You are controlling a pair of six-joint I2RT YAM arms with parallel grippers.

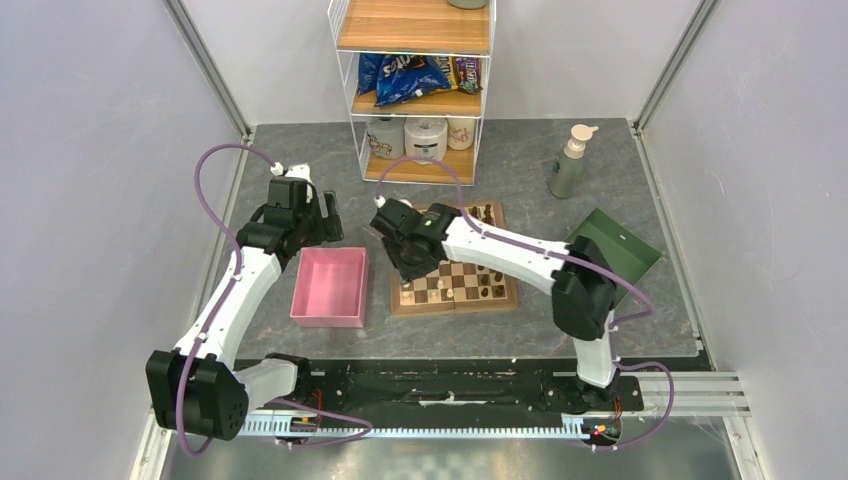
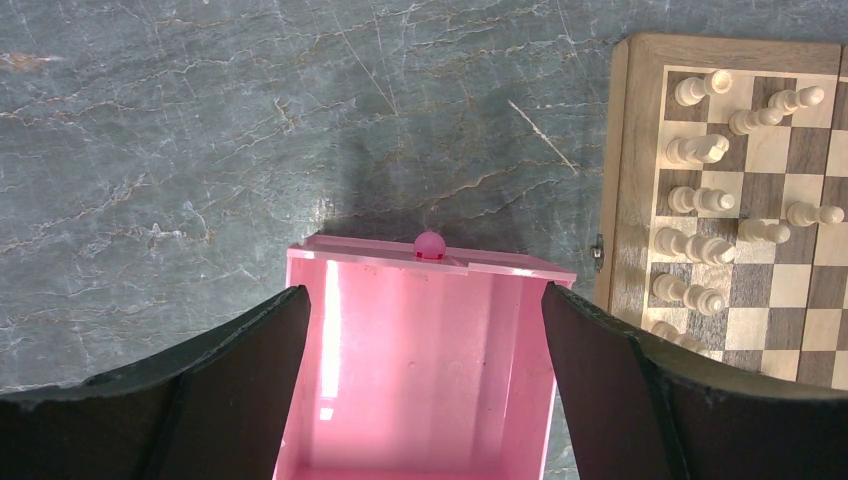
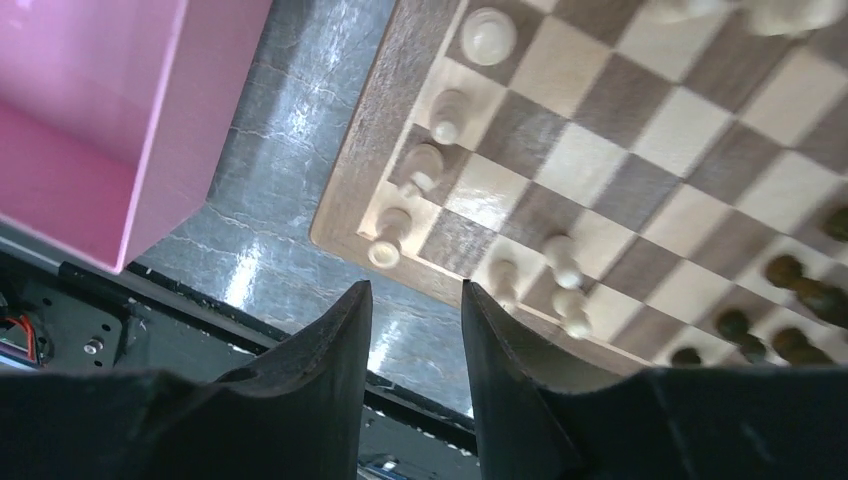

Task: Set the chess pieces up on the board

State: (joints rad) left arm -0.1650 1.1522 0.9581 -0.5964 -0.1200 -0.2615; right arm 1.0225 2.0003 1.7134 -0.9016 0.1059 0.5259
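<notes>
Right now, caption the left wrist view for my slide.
Open left gripper framing the pink tray; cream chess pieces on the board alongside.

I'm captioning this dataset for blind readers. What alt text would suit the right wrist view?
The right hand, its two dark fingers slightly apart and holding nothing, hangs above a corner of the wooden board. Cream pieces stand near that corner, dark pieces sit at the picture's right edge, and a pink tray fills the upper left.

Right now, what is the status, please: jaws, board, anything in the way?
Left jaws wide open above pink tray. Right jaws part open, empty, over board edge. Chess pieces standing on board. Nothing blocking seen.
</notes>
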